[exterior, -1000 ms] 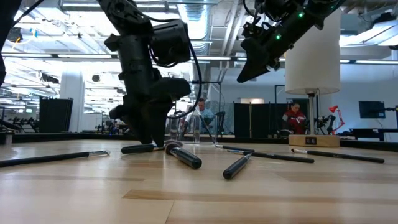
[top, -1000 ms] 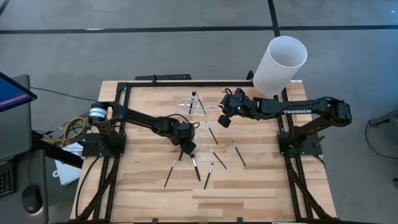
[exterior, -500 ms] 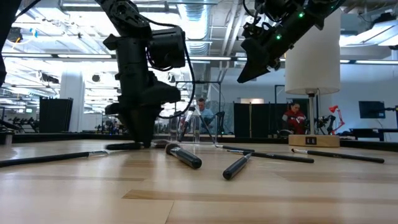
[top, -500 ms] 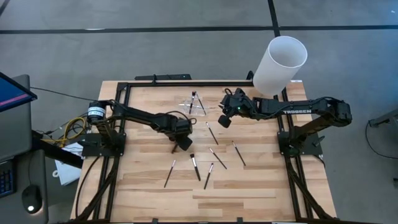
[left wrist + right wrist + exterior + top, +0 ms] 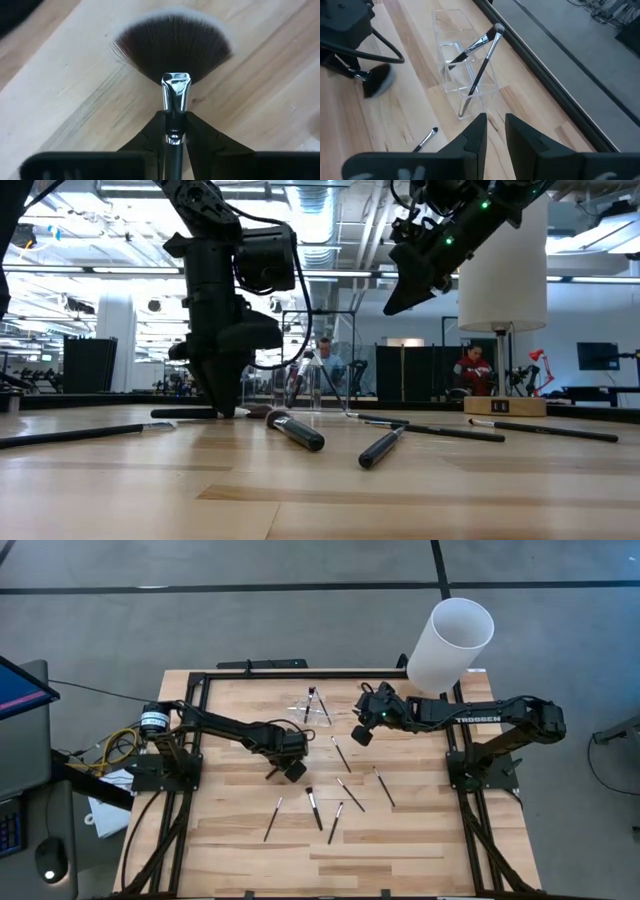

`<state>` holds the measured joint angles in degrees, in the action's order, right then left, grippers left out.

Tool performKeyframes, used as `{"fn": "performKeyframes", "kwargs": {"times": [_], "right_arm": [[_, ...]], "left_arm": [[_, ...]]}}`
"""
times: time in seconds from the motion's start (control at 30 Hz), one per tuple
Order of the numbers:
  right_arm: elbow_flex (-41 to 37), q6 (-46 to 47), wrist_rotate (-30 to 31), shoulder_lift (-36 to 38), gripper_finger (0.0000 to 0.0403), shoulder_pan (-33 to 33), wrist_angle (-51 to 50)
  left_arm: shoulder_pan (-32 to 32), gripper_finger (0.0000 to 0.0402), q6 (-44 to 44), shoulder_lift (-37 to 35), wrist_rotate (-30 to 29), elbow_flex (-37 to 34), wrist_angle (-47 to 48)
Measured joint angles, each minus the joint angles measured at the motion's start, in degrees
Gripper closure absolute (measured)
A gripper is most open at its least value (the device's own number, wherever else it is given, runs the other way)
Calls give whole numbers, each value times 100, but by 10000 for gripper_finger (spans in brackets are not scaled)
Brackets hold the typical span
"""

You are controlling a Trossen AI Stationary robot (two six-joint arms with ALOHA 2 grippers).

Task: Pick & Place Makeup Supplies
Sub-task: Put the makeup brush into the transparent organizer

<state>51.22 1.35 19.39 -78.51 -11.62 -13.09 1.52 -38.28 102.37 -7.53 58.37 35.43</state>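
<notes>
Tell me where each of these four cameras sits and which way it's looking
High: overhead, straight down on the table; both arms show.
Low: at tabletop height, level across loose brushes; arms drop in from above.
Left wrist: on the left arm, past its left pincer clamping the fan brush.
Right wrist: past the empty right pincer toward the clear holder.
Shared: the fan brush shows in both wrist views.

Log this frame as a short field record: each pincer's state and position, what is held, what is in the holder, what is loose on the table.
left pincer: shut on the fan brush, low over the table near its middle
right pincer: empty, fingers slightly apart, raised near the clear holder
holder contents: two brushes, leaning
loose brushes: six slim ones in the high view, spread across the table's middle, e.g.
white cylinder: at the far right corner
</notes>
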Motion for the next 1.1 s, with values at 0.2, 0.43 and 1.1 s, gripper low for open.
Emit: {"fn": "performKeyframes", "kwargs": {"times": [0.2,0.43,1.1], "right_arm": [[0,-34,5,-1,342,-2,3],[0,-124,25,-1,342,-4,23],[2,-132,27,-38,342,-2,267]], "left_arm": [[0,346,234,-294,4,-4,-25],[-2,348,635,-1516,-451,-4,-128],[696,345,3022,-3725,-1646,-2514,-5573]]}}
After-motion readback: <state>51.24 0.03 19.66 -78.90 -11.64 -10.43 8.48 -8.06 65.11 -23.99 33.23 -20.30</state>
